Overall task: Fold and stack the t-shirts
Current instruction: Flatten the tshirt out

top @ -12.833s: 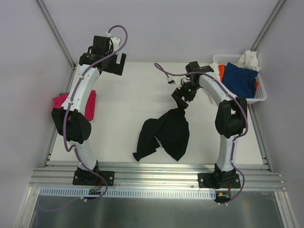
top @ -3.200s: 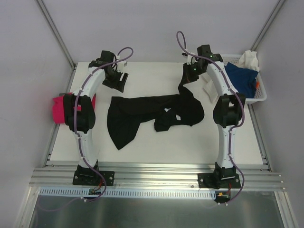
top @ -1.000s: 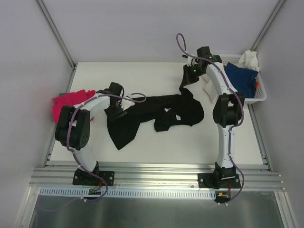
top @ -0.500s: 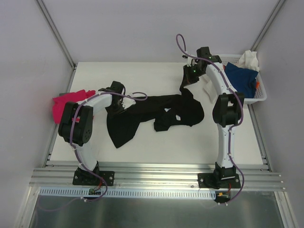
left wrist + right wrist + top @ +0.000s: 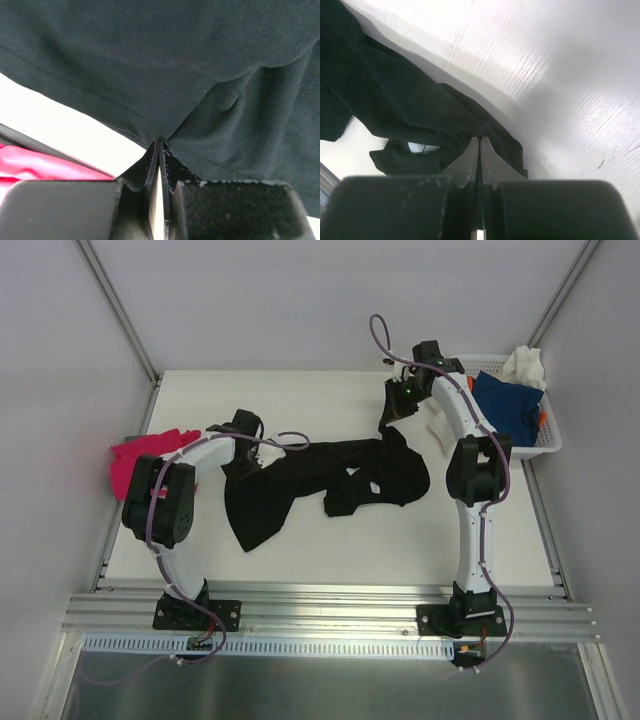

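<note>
Nearest the arm bases, a loose lobe of the black t-shirt (image 5: pixel 262 515) points toward the near edge of the white table (image 5: pixel 330 550). From there the cloth runs as a long band across the table, left to right, twisted and bunched at its middle.

The left gripper (image 5: pixel 159 150) sits low at the band's left end. Its jaws are pressed together on a small pinch of a stitched edge, and the rest of the shirt spreads away beyond the fingertips. The right gripper (image 5: pixel 479 142) is likewise clamped on a thin fold at the right, far end. It is raised off the table, so the cloth hangs down from it in a dark drape.

The shirt's long axis therefore lies between the two grips, and most of the loose cloth falls on the near side of that line. Spreading it flat probably calls for drawing the two grips apart along that axis.

Whether either pinch is hem, sleeve or shoulder cannot be told. The twist hides the neck.

To the far left, the pink t-shirt (image 5: pixel 135 455) lies partly behind the left arm. At the far right, the white lattice basket (image 5: pixel 548 447) holds a blue t-shirt (image 5: pixel 505 405), a white one (image 5: pixel 525 365) and a sliver of orange.
</note>
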{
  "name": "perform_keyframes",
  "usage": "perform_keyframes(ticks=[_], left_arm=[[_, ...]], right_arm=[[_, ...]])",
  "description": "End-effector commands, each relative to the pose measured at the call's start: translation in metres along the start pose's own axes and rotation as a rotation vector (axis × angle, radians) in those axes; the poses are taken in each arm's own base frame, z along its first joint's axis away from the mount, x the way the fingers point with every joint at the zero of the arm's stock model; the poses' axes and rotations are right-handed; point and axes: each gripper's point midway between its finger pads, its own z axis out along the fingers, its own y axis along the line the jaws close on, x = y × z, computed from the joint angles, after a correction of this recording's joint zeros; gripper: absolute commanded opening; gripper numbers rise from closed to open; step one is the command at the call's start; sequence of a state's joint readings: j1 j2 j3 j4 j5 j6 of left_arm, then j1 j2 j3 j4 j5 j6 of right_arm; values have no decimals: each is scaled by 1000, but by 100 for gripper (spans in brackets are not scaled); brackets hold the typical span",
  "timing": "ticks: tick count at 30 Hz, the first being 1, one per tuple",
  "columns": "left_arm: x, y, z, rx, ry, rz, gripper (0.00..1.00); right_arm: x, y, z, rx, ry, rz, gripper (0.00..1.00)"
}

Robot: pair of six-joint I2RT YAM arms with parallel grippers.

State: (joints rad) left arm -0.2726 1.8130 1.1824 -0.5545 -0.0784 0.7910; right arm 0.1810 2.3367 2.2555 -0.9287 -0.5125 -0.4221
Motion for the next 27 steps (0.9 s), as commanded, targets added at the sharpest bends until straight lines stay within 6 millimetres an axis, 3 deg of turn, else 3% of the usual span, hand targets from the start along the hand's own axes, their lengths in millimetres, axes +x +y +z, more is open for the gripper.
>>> perform_keyframes(ticks=[1,11,12,13,15,27], left_arm=[[-15,23,-28,-72,-76,-49,0],[-13,23,-28,-75,-70,-56,0],[-10,21,-25,-72,-56,-56,4],[-6,20,-23,-74,-38,-58,25],[-1,16,-20,-66,-22,-58,41],[-7,15,-14,-39,-32,-68,34]], right_arm=[[-19,8,-12,-7,-57,-26,1],[-17,9,-12,-15,-53,-23,1],[-17,9,-12,-14,-52,-22,1],[-17,9,-13,-14,-53,-25,1],[-17,8,-12,-14,-52,-24,1],[-16,7,-10,-11,-50,-18,1]])
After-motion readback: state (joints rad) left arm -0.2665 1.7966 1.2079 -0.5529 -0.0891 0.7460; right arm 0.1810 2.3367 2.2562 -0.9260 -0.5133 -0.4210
